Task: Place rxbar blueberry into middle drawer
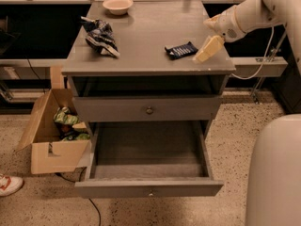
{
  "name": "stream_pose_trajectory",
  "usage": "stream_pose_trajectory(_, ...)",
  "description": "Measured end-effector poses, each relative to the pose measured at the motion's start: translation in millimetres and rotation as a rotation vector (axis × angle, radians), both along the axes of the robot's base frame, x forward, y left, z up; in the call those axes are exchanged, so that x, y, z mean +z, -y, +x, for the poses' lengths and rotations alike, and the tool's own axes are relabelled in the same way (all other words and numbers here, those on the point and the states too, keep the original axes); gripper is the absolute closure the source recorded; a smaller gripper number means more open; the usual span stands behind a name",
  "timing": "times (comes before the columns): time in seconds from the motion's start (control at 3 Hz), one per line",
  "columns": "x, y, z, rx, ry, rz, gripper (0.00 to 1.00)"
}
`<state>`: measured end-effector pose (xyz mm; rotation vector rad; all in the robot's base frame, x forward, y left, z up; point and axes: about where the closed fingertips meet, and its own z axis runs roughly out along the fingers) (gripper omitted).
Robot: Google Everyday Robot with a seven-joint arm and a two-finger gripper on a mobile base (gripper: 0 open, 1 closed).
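Grey wood cabinet: counter (pixel 150 29) on top, two drawers below. The upper drawer (pixel 141 109), with its round metal knob, is shut. The middle drawer (pixel 148 149), the lower of the two, is pulled out, its tray reachable from above.

The rxbar blueberry (pixel 181 50) lies flat on the counter towards the right front corner, a dark wrapper set at a slight angle. The claw (pixel 208 48) sits just beside the bar's right end, low over the counter, with the arm reaching in from the right. The bar is not held. The claw stands wide open.

Step in hand, as I read it: the grasp.
- The bar is thin and flat, so the claw should come straight down over it, very low to the counter, and close across the narrow width rather than end to end.
- The claw needs a shift left first to centre on the wrapper.
- The wrapper is likely slick, so a skewed close could nudge it toward the edge.
- The snack bag (pixel 100 36) and bowl (pixel 117 5) are well apart and no obstruction.
- Once lifted, carry the bar out past the counter's front lip before lowering it to the tray.
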<state>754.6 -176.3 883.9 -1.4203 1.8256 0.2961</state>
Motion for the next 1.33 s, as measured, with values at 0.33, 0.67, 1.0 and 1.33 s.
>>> stream_pose_trajectory(0.33, -11, -2, 22, -0.123, -0.011, 0.062, 0.00)
stream_pose_trajectory(0.67, -27, -8, 33, -0.248, -0.081, 0.136, 0.00)
stream_pose_trajectory(1.0, -38, -23, 38, -0.323, -0.127, 0.191, 0.00)
stream_pose_trajectory(1.33, -43, -45, 43, -0.378, -0.150, 0.186, 0.00)
